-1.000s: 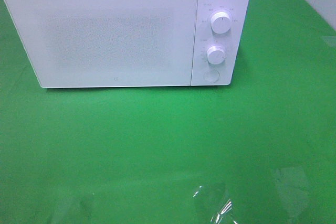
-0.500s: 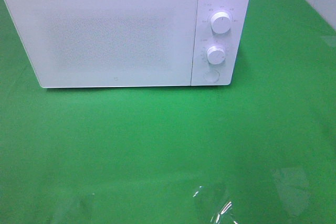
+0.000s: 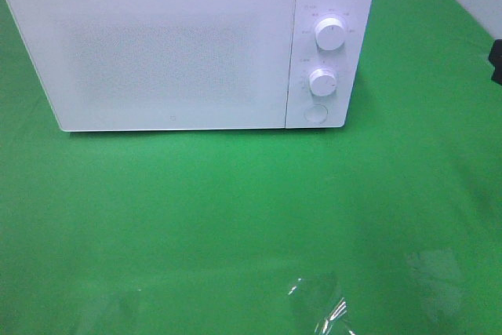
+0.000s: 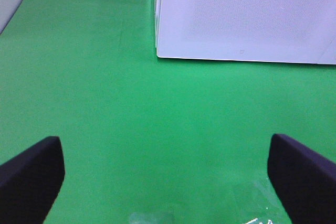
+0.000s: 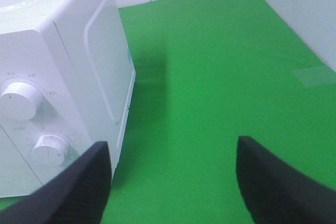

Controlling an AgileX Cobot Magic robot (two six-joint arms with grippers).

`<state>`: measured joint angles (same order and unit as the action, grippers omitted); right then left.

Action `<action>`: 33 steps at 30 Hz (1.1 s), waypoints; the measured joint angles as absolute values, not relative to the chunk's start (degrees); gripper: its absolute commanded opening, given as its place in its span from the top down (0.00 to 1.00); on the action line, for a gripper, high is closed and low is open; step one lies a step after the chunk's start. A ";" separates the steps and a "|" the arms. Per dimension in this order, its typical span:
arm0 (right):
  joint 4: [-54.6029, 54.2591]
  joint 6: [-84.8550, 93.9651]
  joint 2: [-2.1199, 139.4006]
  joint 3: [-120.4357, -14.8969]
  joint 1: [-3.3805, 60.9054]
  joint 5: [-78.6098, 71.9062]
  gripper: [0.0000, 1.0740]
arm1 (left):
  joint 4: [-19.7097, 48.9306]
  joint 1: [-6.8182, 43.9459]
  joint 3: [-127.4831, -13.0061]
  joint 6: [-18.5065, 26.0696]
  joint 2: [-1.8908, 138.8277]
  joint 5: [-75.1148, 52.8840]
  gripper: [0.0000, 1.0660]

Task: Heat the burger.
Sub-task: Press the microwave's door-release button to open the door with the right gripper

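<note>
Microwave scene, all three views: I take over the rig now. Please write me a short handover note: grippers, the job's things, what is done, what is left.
Left gripper: open and empty, over the green cloth, facing the microwave door.
Right gripper: open and empty, near the microwave's knob-side corner.
Burger: in no view. The door is closed, and whether the burger is inside cannot be told.
Done: nothing that can be confirmed.
Left: probably locate the burger, put it inside if needed, close the door, then set the knobs.
</note>
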<state>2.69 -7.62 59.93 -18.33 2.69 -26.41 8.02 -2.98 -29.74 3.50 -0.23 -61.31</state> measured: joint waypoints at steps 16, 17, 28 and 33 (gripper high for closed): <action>-10.03 -1.32 77.69 -13.52 12.55 -49.50 0.38 | 8.02 -2.98 -29.74 3.50 -0.23 -61.31 0.09; -14.09 2.01 80.21 -13.29 16.33 -52.14 0.38 | 8.02 -2.98 -29.74 3.50 -0.23 -61.31 0.09; -32.95 9.00 92.19 -13.12 35.47 -65.32 0.38 | 8.02 -2.98 -29.74 3.50 -0.23 -61.31 0.09; -40.91 12.15 96.66 -15.58 43.49 -67.55 0.38 | 8.02 -2.98 -29.74 3.50 -0.23 -61.31 0.09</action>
<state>-40.91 12.15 96.66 -15.58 43.49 -67.55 8.02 -2.98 -29.74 3.50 -0.23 -61.31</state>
